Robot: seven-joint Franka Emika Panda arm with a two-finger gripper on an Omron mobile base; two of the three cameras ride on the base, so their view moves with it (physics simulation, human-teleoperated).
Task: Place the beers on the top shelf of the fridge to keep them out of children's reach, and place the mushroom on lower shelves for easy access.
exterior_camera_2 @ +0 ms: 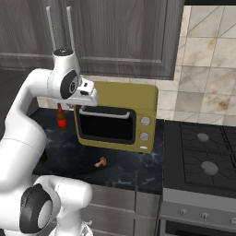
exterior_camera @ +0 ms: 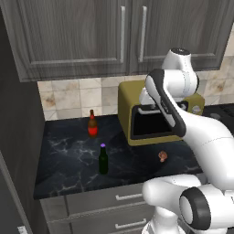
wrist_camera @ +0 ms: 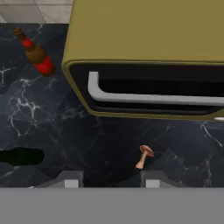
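Behind arm (exterior_camera_2: 27, 124) — green bottle (exterior_camera_2: 60, 116), mostly hidden

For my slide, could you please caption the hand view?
Gripper above dark counter, mushroom near yellow toaster oven.

location: a home kitchen, computer-rendered. a black marble-look counter (exterior_camera: 68, 155) runs under dark grey wall cabinets (exterior_camera: 82, 32) with bar handles; beige stone tiles (exterior_camera: 68, 98) cover the wall between them. drawers (exterior_camera: 109, 201) sit below the counter. an olive-yellow toaster oven (exterior_camera_2: 117, 115) stands on the counter, beside a gas stove (exterior_camera_2: 203, 161) with black burners.
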